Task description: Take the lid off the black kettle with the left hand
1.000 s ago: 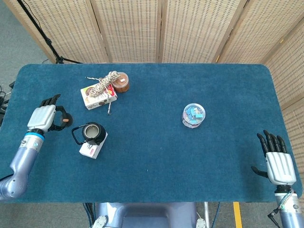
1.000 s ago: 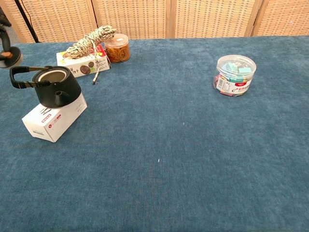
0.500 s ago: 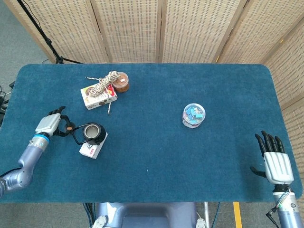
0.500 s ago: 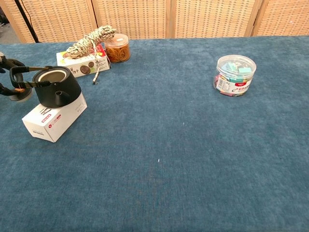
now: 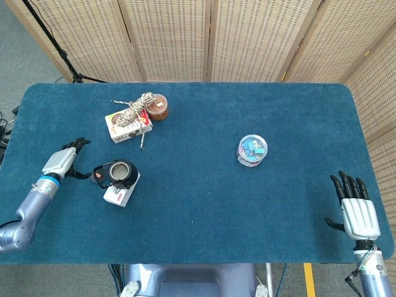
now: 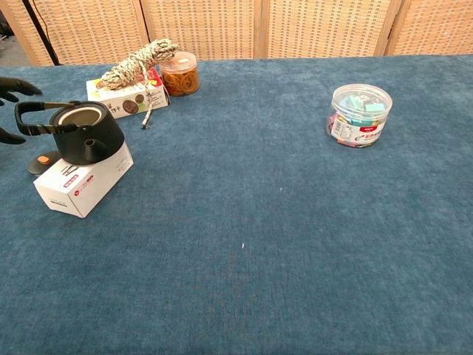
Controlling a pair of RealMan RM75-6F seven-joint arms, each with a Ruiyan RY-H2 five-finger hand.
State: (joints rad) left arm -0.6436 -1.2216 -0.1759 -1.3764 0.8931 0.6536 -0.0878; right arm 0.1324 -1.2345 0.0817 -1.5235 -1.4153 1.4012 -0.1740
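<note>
In the head view the black kettle (image 5: 117,173) stands on a small white box (image 5: 120,193) near the left side of the blue counter (image 5: 204,204), and its mouth is open, so the pale inside shows. The lid (image 5: 97,177) is hard to make out here; only a small orange spot shows just beside the kettle, under the handle. The left hand (image 5: 62,161) is near the kettle on its left, apart from it, with the fingers spread and nothing in them. The right hand (image 5: 357,211) rests far away at the right front corner of the counter, fingers wide and straight, holding nothing. In the chest view the kettle (image 6: 83,133) is open at the top, with the handle (image 6: 41,118) tilted to the left. The lid (image 6: 44,163), a dark disc with an orange knob, lies flat on the counter just beside the white box (image 6: 81,183), touching neither the kettle nor the hand. Of the left hand only dark fingertips (image 6: 16,86) show at the left edge, spread and free. The right hand does not appear in this view. I judge that the task is practically done: the lid is off and set down, and the left hand has let it go. What is left, if anything, is only to move the left arm clear of the kettle.
</note>
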